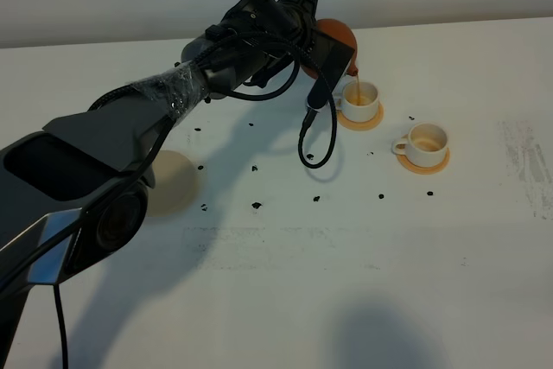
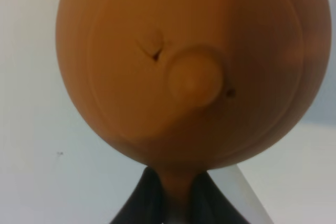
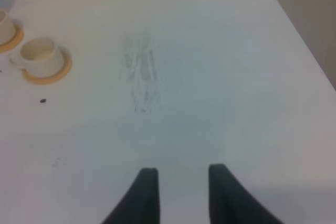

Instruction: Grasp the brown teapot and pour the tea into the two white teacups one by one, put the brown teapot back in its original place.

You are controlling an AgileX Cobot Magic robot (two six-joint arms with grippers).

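My left gripper [image 1: 318, 30] is shut on the loop handle of the brown teapot [image 1: 340, 37] and holds it tilted, spout down, above the left white teacup [image 1: 359, 98]. A thin stream of tea runs from the spout into that cup. In the left wrist view the teapot [image 2: 194, 61] fills the frame, with the gripper [image 2: 176, 184] clamped on the handle. The second white teacup [image 1: 424, 144] stands to the right on an orange coaster. The pale beige coaster disc [image 1: 175, 181] lies bare at the left, partly behind my arm. My right gripper [image 3: 181, 179] is open and empty over bare table.
Both cups sit on small orange coasters [image 1: 373, 118]; they also show in the right wrist view [image 3: 41, 56]. Small dark specks [image 1: 257, 205] dot the white table. A black cable [image 1: 313, 140] loops down from my left wrist. A scuffed patch [image 3: 140, 74] marks the table at the right.
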